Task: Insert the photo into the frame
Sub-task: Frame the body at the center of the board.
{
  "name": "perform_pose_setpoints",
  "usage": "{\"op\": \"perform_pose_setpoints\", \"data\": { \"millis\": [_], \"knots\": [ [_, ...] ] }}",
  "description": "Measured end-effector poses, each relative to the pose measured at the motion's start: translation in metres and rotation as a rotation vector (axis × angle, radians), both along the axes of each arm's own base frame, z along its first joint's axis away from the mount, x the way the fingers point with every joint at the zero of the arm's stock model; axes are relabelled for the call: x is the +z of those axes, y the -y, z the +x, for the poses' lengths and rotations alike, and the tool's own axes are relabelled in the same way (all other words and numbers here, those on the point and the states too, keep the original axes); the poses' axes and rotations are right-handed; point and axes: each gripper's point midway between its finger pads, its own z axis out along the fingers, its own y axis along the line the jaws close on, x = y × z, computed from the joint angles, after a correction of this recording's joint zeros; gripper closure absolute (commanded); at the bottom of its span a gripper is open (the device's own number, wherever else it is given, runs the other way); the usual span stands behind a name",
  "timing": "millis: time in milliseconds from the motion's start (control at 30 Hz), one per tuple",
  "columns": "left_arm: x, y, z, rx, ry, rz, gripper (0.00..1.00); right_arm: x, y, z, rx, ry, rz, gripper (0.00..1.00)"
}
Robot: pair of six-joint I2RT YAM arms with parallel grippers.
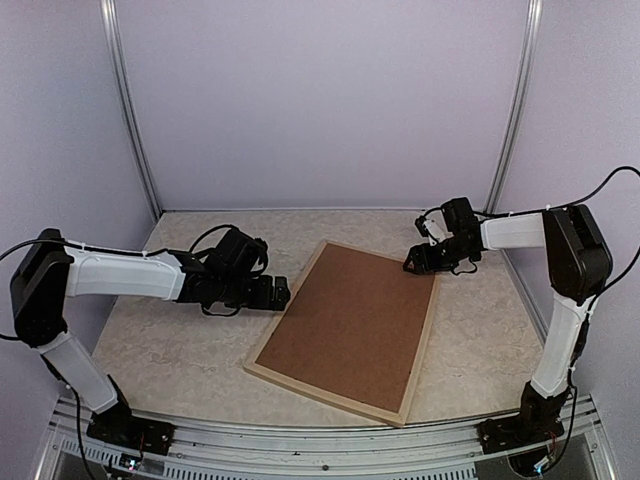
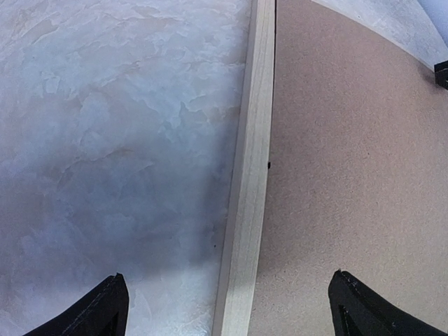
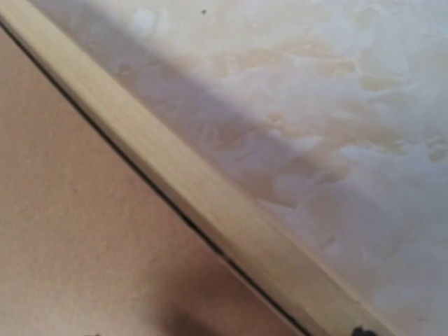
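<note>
The frame (image 1: 320, 394), thin pale wood, lies flat on the table and is filled by a plain brown backing board (image 1: 350, 325). The photo is hidden. My left gripper (image 1: 285, 293) hovers at the frame's left rail (image 2: 252, 161), open, one black fingertip (image 2: 112, 294) over the table and the other over the board (image 2: 350, 175). My right gripper (image 1: 415, 263) is over the frame's far right corner. Its wrist view shows the rail (image 3: 175, 175) running diagonally beside the board (image 3: 70, 231); only a speck of one fingertip (image 3: 360, 330) shows, set wide, nothing held.
The marbled tabletop (image 1: 180, 340) is walled in by pale panels at the back and both sides. Metal uprights (image 1: 130, 110) stand in the back corners. The arm bases sit on a rail (image 1: 320, 455) at the near edge.
</note>
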Motion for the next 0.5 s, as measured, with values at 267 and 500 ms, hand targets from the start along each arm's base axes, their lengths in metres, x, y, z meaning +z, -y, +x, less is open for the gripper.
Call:
{"op": "perform_pose_setpoints", "data": {
  "millis": [267,500],
  "knots": [
    [-0.001,-0.001,-0.001,0.000,-0.002,0.003,0.01,0.002,-0.005,-0.003,0.041,0.002,0.019,0.27],
    [-0.002,-0.002,-0.001,0.005,-0.002,0.007,0.01,0.003,-0.009,-0.014,0.079,-0.029,0.027,0.27]
  ]
}}
